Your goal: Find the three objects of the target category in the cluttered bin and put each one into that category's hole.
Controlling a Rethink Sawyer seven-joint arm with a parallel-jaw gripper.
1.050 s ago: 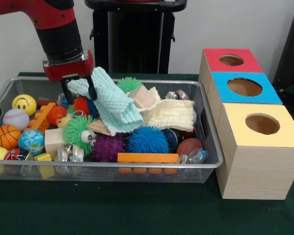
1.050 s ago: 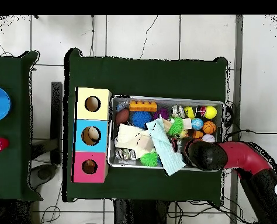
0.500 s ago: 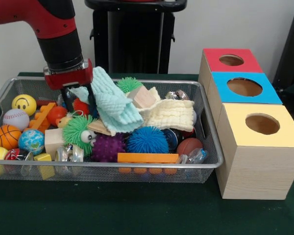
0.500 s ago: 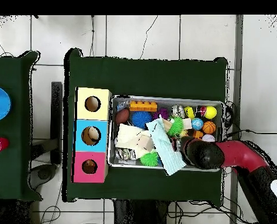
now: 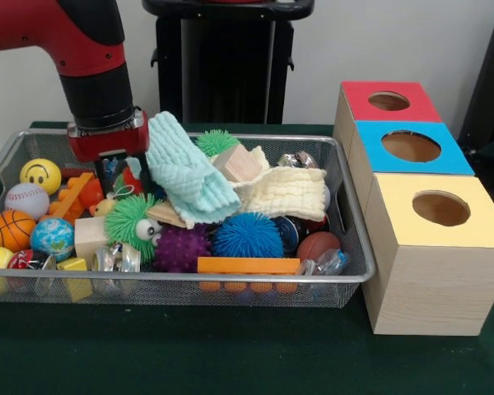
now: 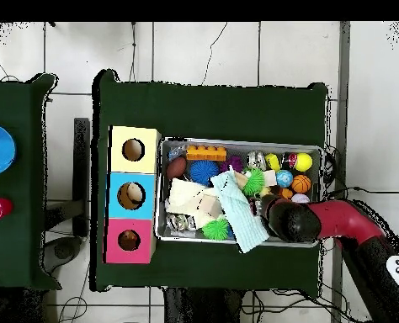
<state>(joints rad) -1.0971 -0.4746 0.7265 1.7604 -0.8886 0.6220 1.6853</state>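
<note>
My pincer (image 5: 119,169) is down inside the wire bin (image 5: 346,247), at its back left in the front view, against the edge of the mint cloth (image 5: 185,169). The cloth and the toys around it cover the tips, but the pincer is wide open and not gripping.

Bin contents, front view:
- Mint cloth draped over the middle of the heap, beside a cream cloth (image 5: 288,191).
- A wooden block (image 5: 237,162) and a green spiky ball (image 5: 216,141) behind the cloths.
- Blue spiky ball (image 5: 247,234), purple spiky ball (image 5: 181,247) and a green furry toy with eyes (image 5: 132,220) toward the front.
- An orange brick (image 5: 249,265) lies along the front wall.
- Left end: yellow smiley ball (image 5: 40,174), baseball (image 5: 26,199), basketball (image 5: 11,230), globe ball (image 5: 52,238).

Three boxes stand touching in a row beside the bin on the green table (image 5: 230,354): yellow-topped box (image 5: 440,239), blue-topped box (image 5: 412,148), red-topped box (image 5: 387,100). Each has one round hole on top.

Small items at the bin's left front corner and under the cloths are too buried to identify. From overhead, my arm (image 6: 321,223) hides the bin's corner.
</note>
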